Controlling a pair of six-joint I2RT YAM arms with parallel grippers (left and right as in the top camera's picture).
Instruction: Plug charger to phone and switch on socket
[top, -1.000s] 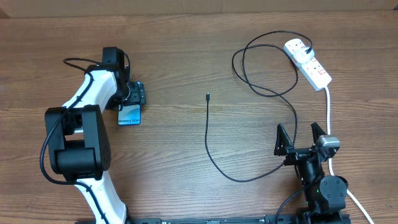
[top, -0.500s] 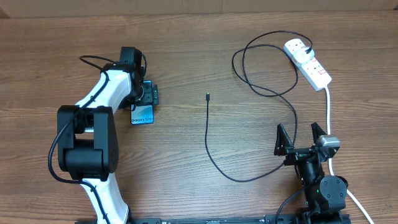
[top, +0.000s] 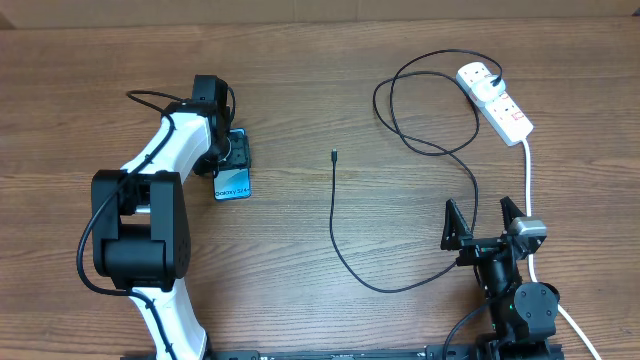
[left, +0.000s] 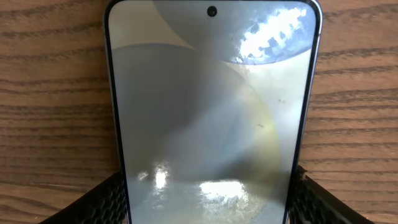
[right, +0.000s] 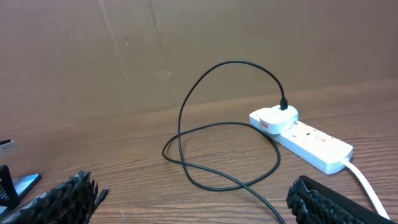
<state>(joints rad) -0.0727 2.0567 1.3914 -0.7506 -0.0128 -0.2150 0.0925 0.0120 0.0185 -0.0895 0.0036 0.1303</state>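
The phone (top: 232, 182) lies flat on the table, its "Galaxy S24+" end toward the front. My left gripper (top: 231, 155) is shut on its far end. In the left wrist view the phone (left: 211, 106) fills the frame and both fingers of the left gripper (left: 208, 208) press its long edges. The charger (top: 337, 225) is a black cable with its tip (top: 334, 154) free mid-table. It loops to a plug in the socket (top: 497, 102) at the back right. My right gripper (top: 483, 225) is open and empty near the front edge. Its view (right: 199, 205) shows the cable (right: 217, 177) and socket (right: 308, 142).
A thick white cord (top: 528, 180) runs from the socket toward the front, past the right gripper. The cable's loops (top: 425, 105) lie left of the socket. A brown cardboard wall (right: 186, 43) stands behind the table.
My left gripper has slid the phone to the right, toward the cable tip; most of the move came early. The right arm, cable and socket have not moved.
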